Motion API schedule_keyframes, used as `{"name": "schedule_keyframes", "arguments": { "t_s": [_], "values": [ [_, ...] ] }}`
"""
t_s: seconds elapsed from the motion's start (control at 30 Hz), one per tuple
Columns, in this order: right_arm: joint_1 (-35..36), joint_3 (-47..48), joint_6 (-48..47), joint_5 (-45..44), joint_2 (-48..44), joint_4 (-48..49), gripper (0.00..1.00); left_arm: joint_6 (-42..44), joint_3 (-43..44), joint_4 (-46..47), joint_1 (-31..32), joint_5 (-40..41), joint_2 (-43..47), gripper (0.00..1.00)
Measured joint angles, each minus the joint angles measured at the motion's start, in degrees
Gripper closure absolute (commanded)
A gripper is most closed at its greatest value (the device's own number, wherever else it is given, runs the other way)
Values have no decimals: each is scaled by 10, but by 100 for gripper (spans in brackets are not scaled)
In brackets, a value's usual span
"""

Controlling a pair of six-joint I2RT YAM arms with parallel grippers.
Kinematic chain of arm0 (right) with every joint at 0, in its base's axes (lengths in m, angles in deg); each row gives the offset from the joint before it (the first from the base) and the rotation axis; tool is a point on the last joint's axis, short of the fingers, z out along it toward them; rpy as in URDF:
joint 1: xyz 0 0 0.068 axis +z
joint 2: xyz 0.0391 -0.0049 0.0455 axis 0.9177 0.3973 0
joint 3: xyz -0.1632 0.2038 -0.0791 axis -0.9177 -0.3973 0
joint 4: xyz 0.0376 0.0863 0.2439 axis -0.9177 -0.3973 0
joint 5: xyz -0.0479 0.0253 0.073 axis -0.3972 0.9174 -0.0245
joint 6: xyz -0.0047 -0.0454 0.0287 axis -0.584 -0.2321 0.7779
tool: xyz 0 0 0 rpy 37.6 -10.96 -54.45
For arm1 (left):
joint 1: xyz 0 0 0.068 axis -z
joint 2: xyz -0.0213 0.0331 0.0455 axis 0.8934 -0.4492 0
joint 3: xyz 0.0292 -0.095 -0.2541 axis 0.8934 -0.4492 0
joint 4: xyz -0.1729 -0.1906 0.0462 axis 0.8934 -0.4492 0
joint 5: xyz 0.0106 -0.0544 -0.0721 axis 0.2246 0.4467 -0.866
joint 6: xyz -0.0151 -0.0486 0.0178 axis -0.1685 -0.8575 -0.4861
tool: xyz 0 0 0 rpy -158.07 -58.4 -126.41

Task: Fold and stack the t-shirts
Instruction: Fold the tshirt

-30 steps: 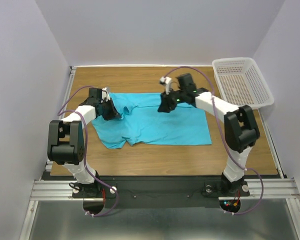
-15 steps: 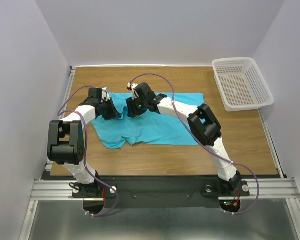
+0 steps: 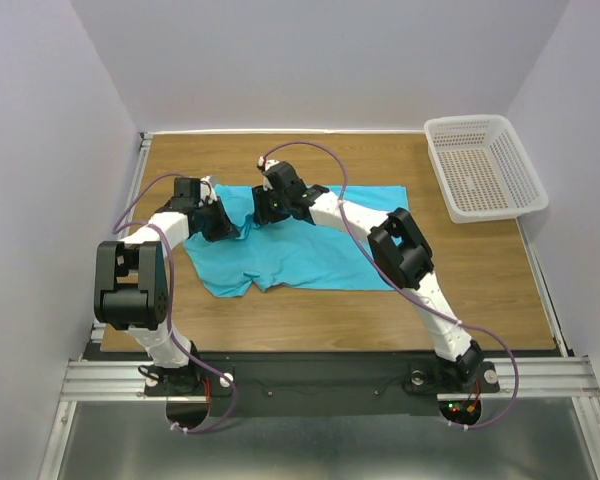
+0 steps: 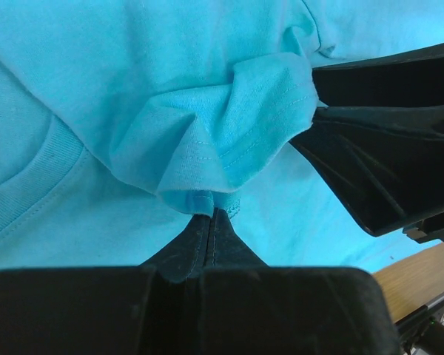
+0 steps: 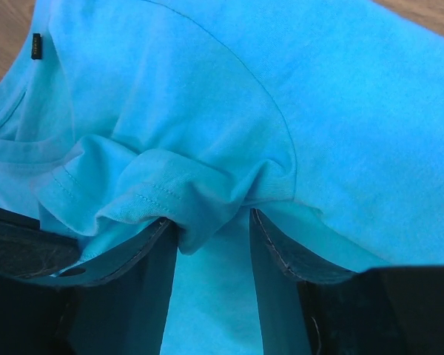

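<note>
T-shirt [image 3: 310,255], turquoise, lies spread on table [image 3: 480,290], left of centre. I see left gripper [image 4: 211,220] clamped tight on bunched hemmed fold. Right gripper [image 5: 211,225] just beside it, jaws apart, straddling same bunch near collar.

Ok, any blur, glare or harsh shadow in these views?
Top external: evenly lit, sharp, no glare on the t-shirt. Left wrist: stitching crisp, the left claw nearly pure black. Right wrist: fabric slightly soft, the right claw dark too.
</note>
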Motion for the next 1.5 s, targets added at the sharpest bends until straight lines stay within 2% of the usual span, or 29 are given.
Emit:
{"name": "schedule_keyframes", "arguments": {
  "t_s": [0.13, 0.17, 0.37, 0.57, 1.0, 1.5],
  "values": [
    [3, 0, 3, -10, 2, 0, 58, 0, 0, 0, -1, -1, 0, 100],
    [3, 0, 4, -14, 2, 0, 63, 0, 0, 0, -1, -1, 0, 100],
    [5, -1, -3, -40, 2, 0, 82, 5, 0, 0, -4, -2, 0, 100],
    [5, -28, -36, -64, -5, 0, 92, 12, 0, -1, -4, 2, 2, 100],
    [5, -59, -152, -103, -77, -4, 93, 31, 0, -18, -7, 19, 17, 100],
    [5, -105, -219, -94, -86, -2, 92, 52, 0, -36, -7, 16, 35, 98]
  ]
}}
